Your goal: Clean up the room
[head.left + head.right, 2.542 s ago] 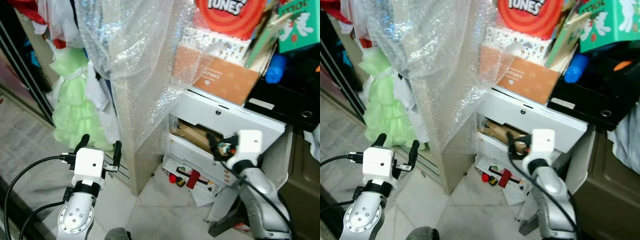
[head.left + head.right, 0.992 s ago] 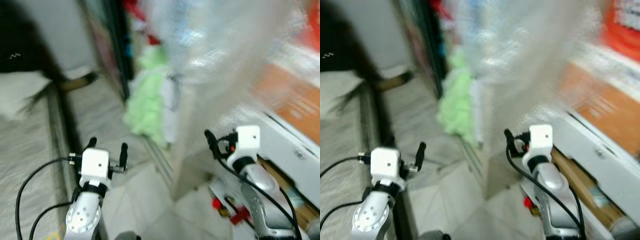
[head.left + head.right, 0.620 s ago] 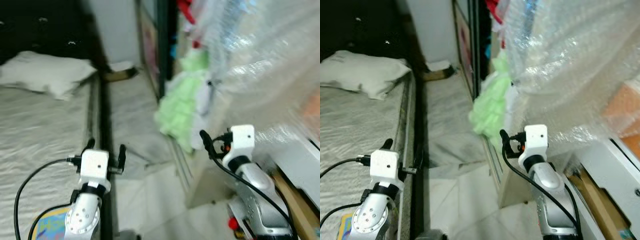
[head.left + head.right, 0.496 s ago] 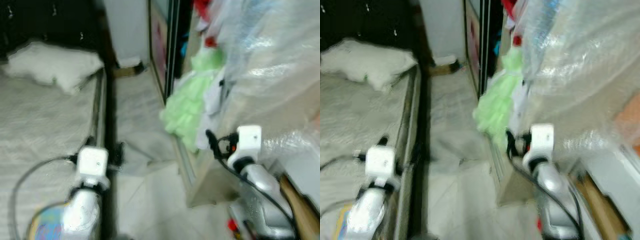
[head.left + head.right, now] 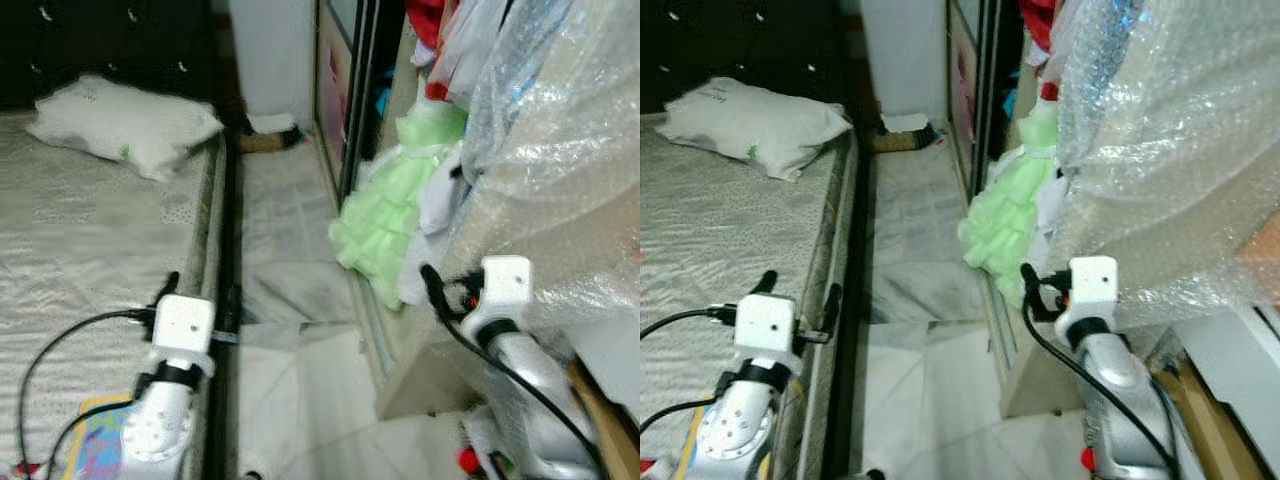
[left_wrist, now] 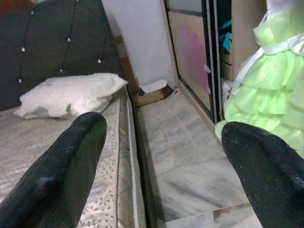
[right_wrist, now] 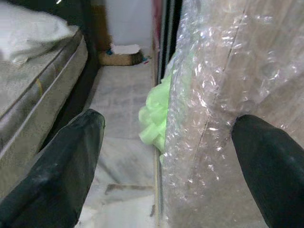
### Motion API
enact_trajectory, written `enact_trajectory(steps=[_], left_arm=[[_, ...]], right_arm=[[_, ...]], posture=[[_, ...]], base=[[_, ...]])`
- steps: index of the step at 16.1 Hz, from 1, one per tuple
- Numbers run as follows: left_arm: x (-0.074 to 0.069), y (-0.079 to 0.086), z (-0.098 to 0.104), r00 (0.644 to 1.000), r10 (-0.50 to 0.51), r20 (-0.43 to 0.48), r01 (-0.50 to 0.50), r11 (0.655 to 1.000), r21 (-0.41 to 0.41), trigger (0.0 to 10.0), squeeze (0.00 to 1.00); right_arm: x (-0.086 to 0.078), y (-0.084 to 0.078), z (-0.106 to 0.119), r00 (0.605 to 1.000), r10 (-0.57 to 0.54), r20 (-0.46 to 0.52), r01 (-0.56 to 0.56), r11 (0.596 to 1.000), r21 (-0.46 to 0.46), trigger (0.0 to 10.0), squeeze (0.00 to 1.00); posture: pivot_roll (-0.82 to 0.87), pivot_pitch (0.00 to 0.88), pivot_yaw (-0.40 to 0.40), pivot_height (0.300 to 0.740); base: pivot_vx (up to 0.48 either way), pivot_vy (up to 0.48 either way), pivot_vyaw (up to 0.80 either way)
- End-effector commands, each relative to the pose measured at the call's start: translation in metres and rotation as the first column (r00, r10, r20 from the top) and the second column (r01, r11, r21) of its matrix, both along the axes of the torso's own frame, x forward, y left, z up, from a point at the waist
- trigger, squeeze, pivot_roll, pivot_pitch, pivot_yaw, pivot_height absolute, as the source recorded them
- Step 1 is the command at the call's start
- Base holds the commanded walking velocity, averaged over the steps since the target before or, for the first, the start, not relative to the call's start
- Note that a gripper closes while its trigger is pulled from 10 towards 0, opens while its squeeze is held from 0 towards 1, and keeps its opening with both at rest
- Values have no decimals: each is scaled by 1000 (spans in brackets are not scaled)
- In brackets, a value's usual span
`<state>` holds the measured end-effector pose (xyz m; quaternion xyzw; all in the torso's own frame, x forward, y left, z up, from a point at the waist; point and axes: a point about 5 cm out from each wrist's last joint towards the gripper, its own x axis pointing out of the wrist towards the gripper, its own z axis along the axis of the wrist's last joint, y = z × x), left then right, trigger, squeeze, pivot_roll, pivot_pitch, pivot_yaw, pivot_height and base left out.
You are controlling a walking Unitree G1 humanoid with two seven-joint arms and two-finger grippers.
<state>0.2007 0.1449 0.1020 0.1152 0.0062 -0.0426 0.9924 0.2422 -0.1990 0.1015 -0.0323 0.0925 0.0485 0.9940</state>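
Observation:
My left gripper [image 5: 200,292] hovers open over the edge of a grey mattress [image 5: 80,240], with nothing between its fingers [image 6: 71,166]. My right gripper [image 5: 1055,285] is open too, held beside furniture wrapped in bubble wrap [image 5: 560,130], and the gap between its fingers [image 7: 71,161] is empty. A light green ruffled dress [image 5: 385,215] hangs down to the floor by the wardrobe's sliding door [image 5: 340,80]. A white pillow [image 5: 125,125] lies at the head of the bed.
A narrow aisle of pale tiles [image 5: 285,240] runs between the bed and the wardrobe. A low brown box [image 5: 265,135] sits at its far end against the white wall. A colourful flat item [image 5: 95,440] lies on the mattress near me. Red clutter [image 5: 468,460] is at the lower right.
The camera has swung left, from the white cabinet and stacked boxes to the bed and aisle. Both grippers keep the same open pose in front of me.

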Motion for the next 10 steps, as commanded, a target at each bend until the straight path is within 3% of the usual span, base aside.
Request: enact_trajectory(steps=[1, 3, 8, 10], left_arm=[[-3, -1, 7, 999, -31, 10, 30, 999, 18, 10000, 0], [-13, -1, 9, 999, -47, 1, 47, 998, 32, 10000, 0], [-24, 10, 11, 1000, 9, -21, -8, 1000, 5, 10000, 0], [-24, 12, 11, 1000, 12, -24, -12, 1000, 6, 10000, 0]], right_arm=[[-6, 1, 4, 999, 52, -1, -52, 999, 9, 10000, 0], [-15, -16, 5, 1000, 17, -11, -17, 1000, -8, 10000, 0], [-30, -14, 3, 998, 47, -39, -47, 999, -14, 10000, 0], [-45, -16, -1, 993, 88, -81, -93, 994, -54, 10000, 0]], posture=[[-57, 0, -25, 740], [-71, 0, -20, 740], [-57, 0, -13, 740], [-61, 0, -15, 740]], base=[[0, 0, 800], [0, 0, 247], [0, 0, 0], [0, 0, 800]])
